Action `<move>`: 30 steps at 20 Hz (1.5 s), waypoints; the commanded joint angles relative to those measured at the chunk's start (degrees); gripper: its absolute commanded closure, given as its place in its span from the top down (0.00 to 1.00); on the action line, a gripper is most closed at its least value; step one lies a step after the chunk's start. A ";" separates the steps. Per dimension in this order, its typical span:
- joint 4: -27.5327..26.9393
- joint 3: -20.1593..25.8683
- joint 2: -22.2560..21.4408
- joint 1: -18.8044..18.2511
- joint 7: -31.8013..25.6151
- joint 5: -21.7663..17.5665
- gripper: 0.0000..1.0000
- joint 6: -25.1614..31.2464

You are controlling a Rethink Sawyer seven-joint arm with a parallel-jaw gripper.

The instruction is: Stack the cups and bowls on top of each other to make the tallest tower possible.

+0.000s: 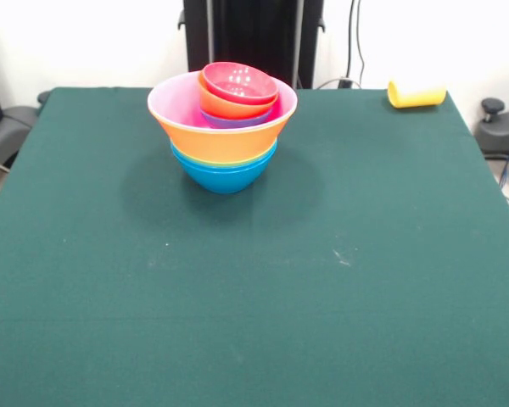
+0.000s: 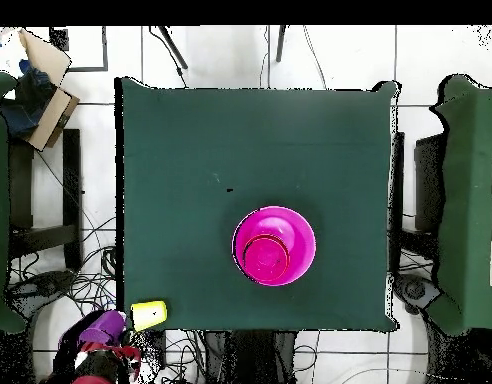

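The tower (image 1: 223, 127) stands on the green table (image 1: 254, 305), left of centre towards the far side. A light blue bowl (image 1: 225, 175) is at its base, with a thin green rim just above. A wide orange bowl (image 1: 225, 142) sits on that with a pink bowl (image 1: 174, 103) nested inside. On top are a purplish-blue rim (image 1: 237, 121), an orange-red bowl (image 1: 225, 107) and a crimson bowl (image 1: 239, 82). From overhead the tower (image 2: 274, 246) shows as pink rings. The yellow cup (image 1: 416, 95) lies on its side at the table's far right corner, and also shows overhead (image 2: 148, 315). No gripper shows in the front view.
The robot's black pedestal (image 1: 246, 34) stands behind the table's far edge. In the overhead view the robot's gripper is at the bottom left, just off the table corner by the yellow cup. Cables and chairs surround the table (image 2: 190, 150).
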 commanded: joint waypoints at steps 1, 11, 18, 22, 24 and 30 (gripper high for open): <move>14.23 -2.12 -3.94 3.11 3.14 -1.82 0.00 -0.73; 15.34 -3.38 -1.78 8.66 10.05 -2.66 0.00 -4.31; 16.13 -4.36 -0.09 11.09 11.99 -2.80 0.00 -6.76; 16.01 -4.88 1.04 12.30 13.15 -2.92 0.00 -7.75; 16.19 -4.88 1.54 12.81 13.41 -2.58 0.00 -8.47; 16.90 -4.97 3.34 14.23 14.68 -1.73 0.00 -11.17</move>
